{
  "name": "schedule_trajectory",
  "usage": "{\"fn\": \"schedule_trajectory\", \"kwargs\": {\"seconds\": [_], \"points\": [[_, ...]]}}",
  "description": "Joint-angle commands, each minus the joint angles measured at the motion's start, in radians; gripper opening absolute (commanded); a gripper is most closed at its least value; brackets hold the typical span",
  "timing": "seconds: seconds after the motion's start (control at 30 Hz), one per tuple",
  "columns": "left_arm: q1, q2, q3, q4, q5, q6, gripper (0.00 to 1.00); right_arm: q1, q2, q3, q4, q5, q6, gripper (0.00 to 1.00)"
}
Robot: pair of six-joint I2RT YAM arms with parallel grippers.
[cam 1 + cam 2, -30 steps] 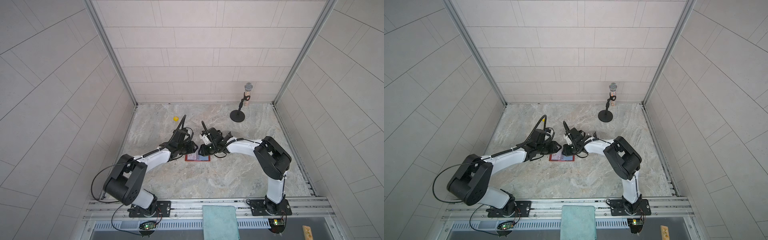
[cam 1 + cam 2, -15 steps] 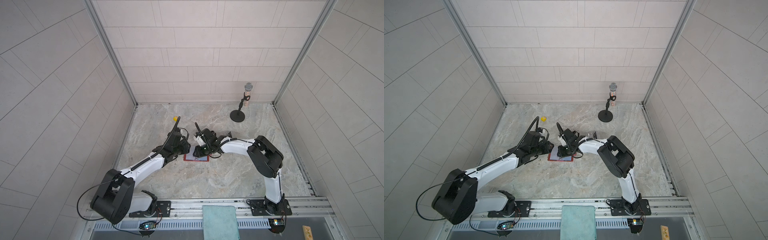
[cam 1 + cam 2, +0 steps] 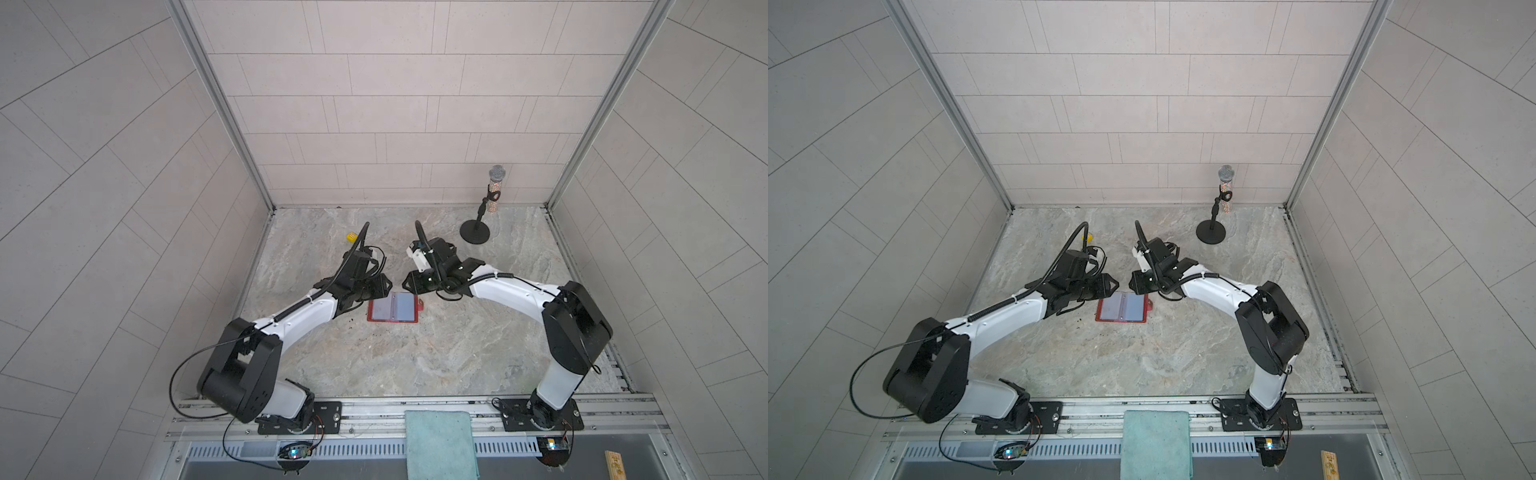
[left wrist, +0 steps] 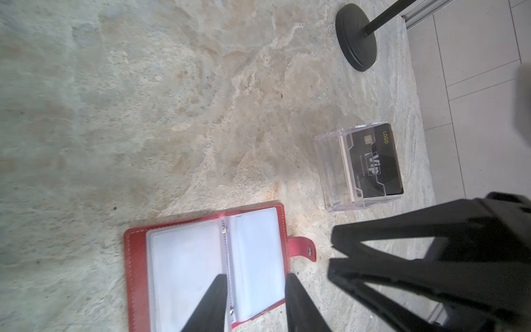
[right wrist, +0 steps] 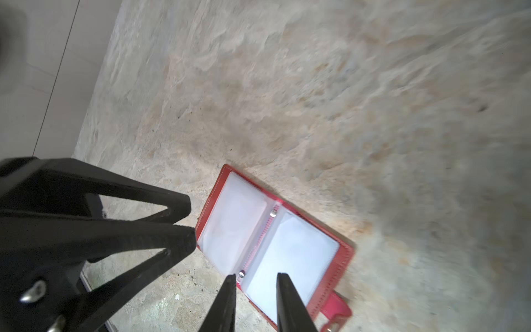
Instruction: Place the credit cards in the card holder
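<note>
The card holder (image 3: pixel 392 308) lies open, sleeves up, mid-frame on the marble floor (image 3: pixel 415 357) in both top views. The left gripper (image 3: pixel 384 286) is at its upper left corner and the right gripper (image 3: pixel 406 284) at its upper right.

In the left wrist view, the left gripper (image 4: pixel 255 276) is partly open and empty over the card holder (image 4: pixel 184 258). The credit cards (image 4: pixel 373 161) stand in a clear stand (image 4: pixel 330 163) nearby.

In the right wrist view, the right gripper (image 5: pixel 256 275) is narrowly parted, holding nothing, over the card holder (image 5: pixel 287 253).

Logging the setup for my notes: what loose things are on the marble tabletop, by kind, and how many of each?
Red card holder: 1
Clear stand: 1
Black card visible in it: 1
Microphone on stand: 1
Yellow cube: 1
Total: 5
</note>
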Motion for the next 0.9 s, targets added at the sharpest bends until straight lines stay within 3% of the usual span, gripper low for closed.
{"fn": "schedule_trajectory", "kwargs": {"seconds": [0.0, 0.53, 0.87], "points": [[-0.03, 0.061, 0.071, 0.007, 0.045, -0.026, 0.39, -0.056, -0.049, -0.014, -0.098, 0.029, -0.051, 0.27], [-0.164, 0.451, 0.478, -0.058, 0.124, -0.073, 0.4, -0.32, -0.129, -0.025, -0.283, 0.133, -0.167, 0.27], [-0.187, 0.598, 0.602, -0.025, 0.18, -0.135, 0.46, -0.372, -0.091, -0.021, -0.315, 0.146, -0.209, 0.35]]}}
